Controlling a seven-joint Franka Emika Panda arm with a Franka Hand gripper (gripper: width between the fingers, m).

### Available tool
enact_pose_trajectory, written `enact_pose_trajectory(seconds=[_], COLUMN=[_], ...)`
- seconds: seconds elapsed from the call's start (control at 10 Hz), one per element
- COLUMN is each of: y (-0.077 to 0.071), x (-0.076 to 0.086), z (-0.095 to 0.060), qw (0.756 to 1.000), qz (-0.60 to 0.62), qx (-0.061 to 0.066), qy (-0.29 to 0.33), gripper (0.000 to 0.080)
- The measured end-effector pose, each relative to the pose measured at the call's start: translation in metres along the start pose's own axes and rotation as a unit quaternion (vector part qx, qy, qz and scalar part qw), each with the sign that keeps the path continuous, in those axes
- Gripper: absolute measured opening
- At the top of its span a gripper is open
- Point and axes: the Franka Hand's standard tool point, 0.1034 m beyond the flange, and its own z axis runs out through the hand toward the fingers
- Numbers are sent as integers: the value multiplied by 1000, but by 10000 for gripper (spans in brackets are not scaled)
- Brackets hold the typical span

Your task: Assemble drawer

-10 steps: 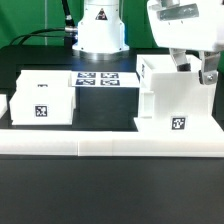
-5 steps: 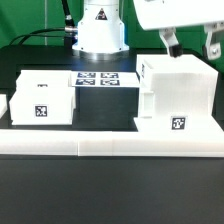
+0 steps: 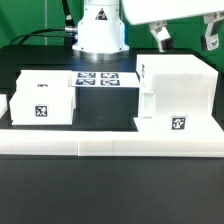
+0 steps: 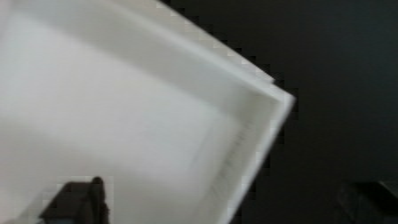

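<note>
One second of change to log: gripper (image 3: 185,38) up off top of housing (image 3: 180,95), now hanging clear above it. Spread wide, holding nothing; fingers (image 4: 80,200) far apart in wrist view, only white housing wall and dark table in between. No shift of housing across the exterior shots: same spot, same pose. Reads as release done, housing placed and left. Probably time to fetch a tray next, judgement only.

Directly below gripper: housing, on table (image 3: 110,190), just behind rail (image 3: 60,145), seemingly touching it. Upright, no tilt seen; long axis judged vertical, though close to cubic from here. Tagged face toward exterior camera; stepped, notched side toward exterior view's left, facing tray. Which face is open for trays: cannot tell.

Well away from gripper, low toward exterior view's left: tray (image 3: 45,100), lying flat, tag also toward camera, apart from housing. Sliver of second tray (image 3: 3,105) at frame edge beyond that. Between tray and gripper, further back: marker board (image 3: 97,78). Neither tray inserted yet, so early in assembly.
</note>
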Motion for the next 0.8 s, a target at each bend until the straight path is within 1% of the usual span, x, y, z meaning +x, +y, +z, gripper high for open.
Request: enact_pose_trajectory(seconds=[0.1,0.2,0.3,0.5,0.6,0.7,0.8], y=[8,15,20,19,22,31,57], x=[0,1,1,1,3,8,16], z=[-2,-4,-3,-2,-3,-7,-9], qw=[996,988,978,962,947,926,903], qz=[-86,-153,-207,-272,-318,-375,-426], qx=[-21,-30,-32,-31,-32,-43,-48], qy=[-5,-11,-14,-16,-17,-20,-13], gripper=[649,649,649,649,649,649,649])
